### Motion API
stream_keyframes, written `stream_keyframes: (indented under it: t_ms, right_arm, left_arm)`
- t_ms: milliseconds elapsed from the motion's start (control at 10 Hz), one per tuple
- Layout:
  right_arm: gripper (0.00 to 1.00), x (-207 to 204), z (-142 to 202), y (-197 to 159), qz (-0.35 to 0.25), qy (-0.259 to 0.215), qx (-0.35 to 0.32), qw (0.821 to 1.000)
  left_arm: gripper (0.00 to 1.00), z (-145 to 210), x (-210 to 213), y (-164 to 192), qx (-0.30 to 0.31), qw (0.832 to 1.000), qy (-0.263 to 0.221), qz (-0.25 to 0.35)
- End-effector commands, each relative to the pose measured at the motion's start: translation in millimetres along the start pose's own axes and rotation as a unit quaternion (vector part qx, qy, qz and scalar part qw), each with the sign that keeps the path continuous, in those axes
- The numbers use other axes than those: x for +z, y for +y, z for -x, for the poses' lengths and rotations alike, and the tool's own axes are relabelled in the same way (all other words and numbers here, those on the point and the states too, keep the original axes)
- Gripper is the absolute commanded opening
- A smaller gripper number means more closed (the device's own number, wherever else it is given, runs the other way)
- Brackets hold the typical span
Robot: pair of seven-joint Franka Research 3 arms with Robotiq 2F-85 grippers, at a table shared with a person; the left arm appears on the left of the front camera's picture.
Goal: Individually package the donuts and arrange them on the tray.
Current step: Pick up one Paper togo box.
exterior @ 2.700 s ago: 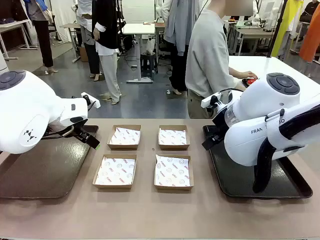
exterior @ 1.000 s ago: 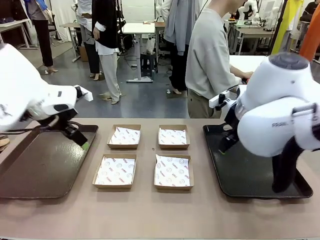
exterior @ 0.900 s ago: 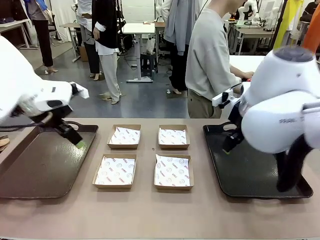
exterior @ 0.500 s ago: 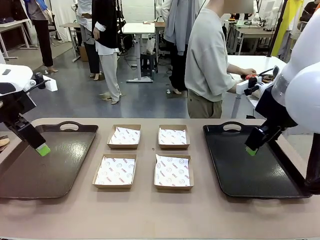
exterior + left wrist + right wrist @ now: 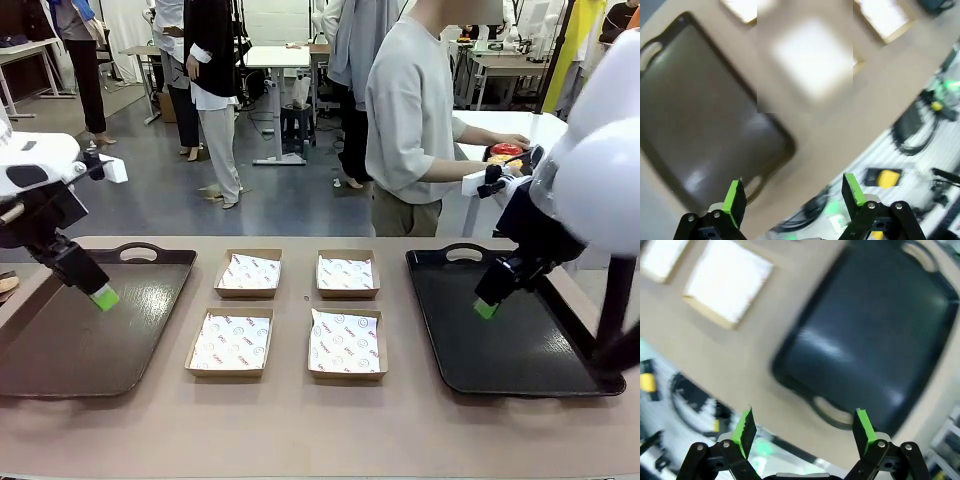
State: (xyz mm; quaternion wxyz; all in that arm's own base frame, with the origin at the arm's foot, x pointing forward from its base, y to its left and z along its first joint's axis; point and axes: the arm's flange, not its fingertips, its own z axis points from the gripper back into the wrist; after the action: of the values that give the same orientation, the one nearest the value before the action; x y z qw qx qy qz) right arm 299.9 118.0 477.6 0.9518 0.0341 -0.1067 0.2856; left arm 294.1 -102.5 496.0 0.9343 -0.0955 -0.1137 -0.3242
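A glossy red donut lies on the white side table behind the far edge, by the person's hand; a yellow donut shows beside it. My left gripper hangs open over the left end of the brown tray, holding nothing. My right gripper hangs open above the black tray, also holding nothing. In the left wrist view the green fingers stand wide apart above the brown tray. The right wrist view has its fingers spread over the black tray.
Four shallow cardboard boxes lined with printed paper sit in a square between the trays, such as the near left box and the far right box. The person stands at the far edge, turned toward the side table. Other people stand farther back.
Both arms have swung up and outward, baring the trays. The left gripper went left, then a little back right. The person has turned and reached to the side table.
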Motion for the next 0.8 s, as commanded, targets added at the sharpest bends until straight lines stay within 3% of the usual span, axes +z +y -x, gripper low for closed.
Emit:
stream_keyframes:
  t_ms: [0,100,300,400,500,600,700]
  right_arm:
    - [1.0,10,6,-32,-0.382,-0.04,-0.072,0.92]
    - [1.0,9,16,-55,-0.488,-0.079,-0.113,0.862]
    - [1.0,10,50,-95,-0.657,-0.143,-0.134,0.728]
    - [1.0,5,71,-117,-0.702,-0.171,-0.147,0.676]
    - [1.0,-2,93,-139,-0.736,-0.18,-0.172,0.63]
    - [1.0,-8,116,-160,-0.752,-0.19,-0.195,0.6]
    - [1.0,-14,143,-181,-0.754,-0.19,-0.223,0.589]
  left_arm:
    - [1.0,-2,8,28,0.089,0.949,-0.085,0.291]
    - [1.0,4,10,45,0.14,0.88,-0.127,0.436]
    - [1.0,22,12,74,0.196,0.751,-0.182,0.603]
    - [1.0,33,11,85,0.215,0.717,-0.206,0.63]
    - [1.0,44,8,96,0.231,0.701,-0.215,0.64]
    - [1.0,57,8,106,0.252,0.69,-0.226,0.64]
    - [1.0,75,7,118,0.271,0.68,-0.238,0.638]
